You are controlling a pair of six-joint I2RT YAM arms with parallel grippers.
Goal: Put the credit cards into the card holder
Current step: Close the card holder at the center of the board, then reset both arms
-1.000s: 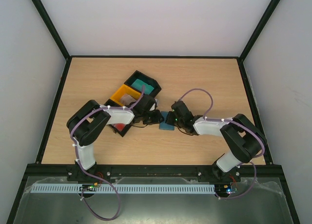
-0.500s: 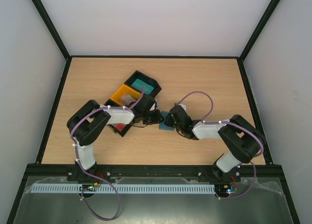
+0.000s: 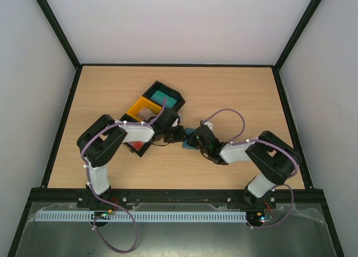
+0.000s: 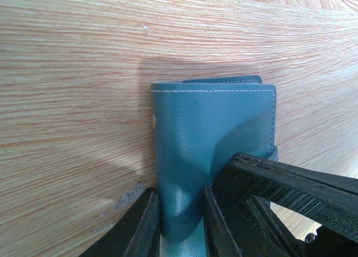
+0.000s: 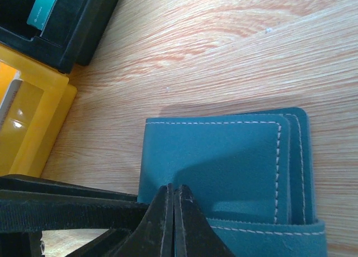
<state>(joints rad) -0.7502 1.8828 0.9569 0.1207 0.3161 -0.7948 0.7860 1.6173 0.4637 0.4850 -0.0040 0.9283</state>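
Note:
The slate-blue card holder (image 4: 212, 128) lies folded on the wooden table, mostly hidden under both grippers in the top view (image 3: 187, 145). My left gripper (image 4: 182, 226) is shut on its near edge, one finger on each side. My right gripper (image 5: 172, 204) is shut, fingers pressed together, with the tips resting on the card holder's top flap (image 5: 218, 162). In the top view the left gripper (image 3: 180, 135) and right gripper (image 3: 193, 138) nearly meet. A red-printed credit card (image 3: 136, 147) shows in a black tray under my left forearm.
A yellow tray (image 3: 136, 109) and a black tray (image 3: 154, 88) holding a teal-green card stack (image 3: 163, 96) stand just behind the left gripper. In the right wrist view the yellow tray (image 5: 33, 128) and black tray (image 5: 78, 28) sit at the upper left. Black frame rails border the table.
My right gripper has slid left over the card holder toward the left gripper and now covers more of it. The left arm has stayed in place.

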